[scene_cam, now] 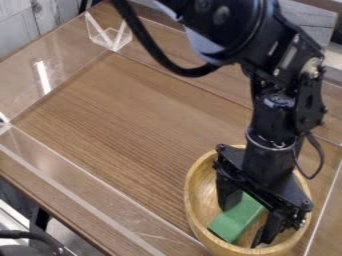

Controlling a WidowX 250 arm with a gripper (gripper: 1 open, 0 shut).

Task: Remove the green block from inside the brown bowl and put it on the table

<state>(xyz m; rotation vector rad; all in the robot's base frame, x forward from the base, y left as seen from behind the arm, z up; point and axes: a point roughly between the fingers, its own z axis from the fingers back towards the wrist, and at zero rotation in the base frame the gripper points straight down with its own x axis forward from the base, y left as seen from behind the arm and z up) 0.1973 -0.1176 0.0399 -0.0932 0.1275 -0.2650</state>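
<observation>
1. Worktop [120, 120]: brown wood-grain surface, low clear plastic walls along its edges. A clear folded plastic piece [107, 32] stands at the far edge, well apart from everything else.
2. Brown bowl [201, 182]: round, light golden wood, thick rim, sitting on the worktop at the near right corner of the view. Its middle is hidden behind the arm and gripper, and its lower rim reaches about the bottom edge of the frame.
3. Green block [239, 217]: flat, bright green, lying inside the brown bowl, tilted so one end rests low on the bowl floor and the other leans up toward the wall. Only its near half shows; the rest is hidden behind the tool.
4. Black arm [274, 90]: comes in from the top of the view and drops almost straight down over the bowl.
5. Gripper [251, 214]: pointing down, lowered inside the bowl's rim.
6. Fingers [225, 198]: spread wide, one on each side of the green block. The block sits between them; contact cannot be judged, and no grip is closed on it.
</observation>
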